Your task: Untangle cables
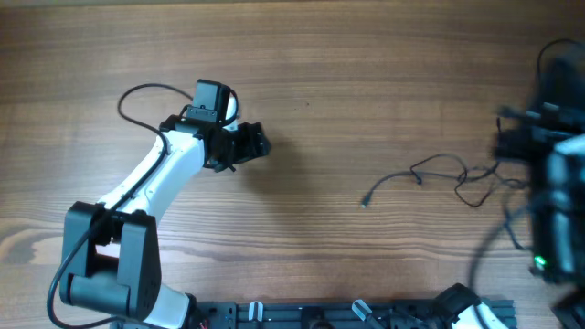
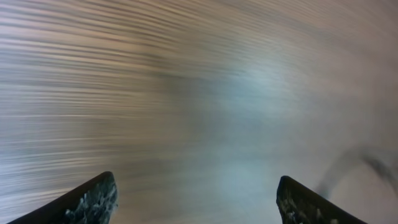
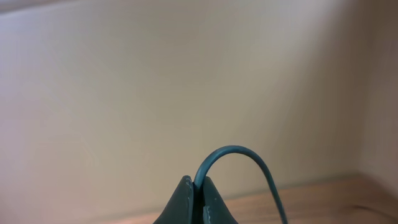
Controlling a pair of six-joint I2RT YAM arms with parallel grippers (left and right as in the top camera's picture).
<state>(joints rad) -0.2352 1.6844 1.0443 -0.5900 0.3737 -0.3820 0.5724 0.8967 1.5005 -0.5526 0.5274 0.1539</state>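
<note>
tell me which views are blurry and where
Overhead: right arm smeared at the right edge, cables and left arm sharp. Left wrist: table streaked throughout, claw fingers clearer. Right wrist: claw and cable crisp, background soft.

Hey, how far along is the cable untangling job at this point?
Barely started. One end of the cables trails out leftward to a plug, but the loops cross in a tangle near the right arm. In hand: the right gripper is shut on one cable strand. The left gripper is open, empty, and well away from them. Left to do: separating the crossed loops.
</note>
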